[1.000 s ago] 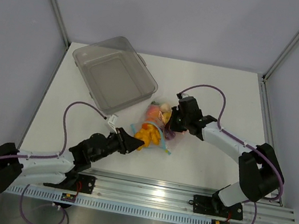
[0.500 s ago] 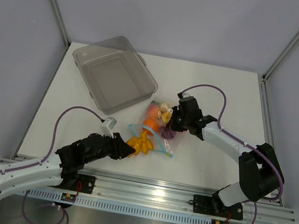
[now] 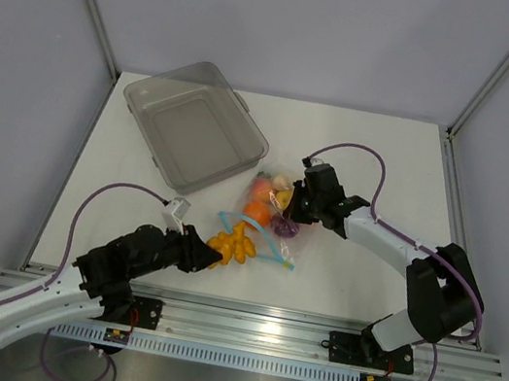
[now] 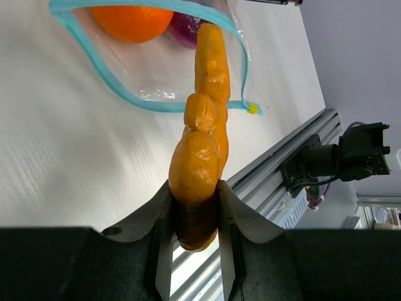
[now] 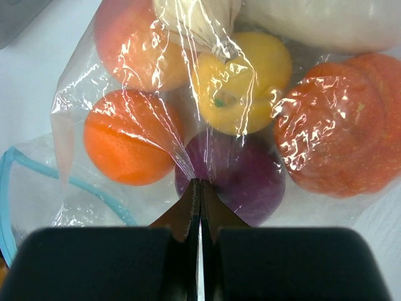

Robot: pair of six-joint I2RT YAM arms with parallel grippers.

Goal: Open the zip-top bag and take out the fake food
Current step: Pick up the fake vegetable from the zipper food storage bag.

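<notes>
While the clear bag (image 3: 271, 238) lies open at the middle of the top view, a fold of its plastic is pinched between the fully closed jaws of the right gripper (image 5: 200, 188). A lumpy orange toy (image 4: 203, 132) is clamped by its end in the left gripper (image 4: 195, 188), its far tip reaching across the blue zip strip (image 4: 113, 72). Other toy fruits (image 5: 241, 81) are seen inside the bag

A white table (image 3: 378, 163), with a metal rail (image 3: 308, 333) along its near edge. Toward the far left a clear tub (image 3: 194, 126) sits skewed on it. Near the middle, close to the tub's corner, lies a crinkly bag (image 3: 286, 247) (blue zip mouth gaping nearward) with fake food (image 3: 256, 213) bunched inside.
</notes>
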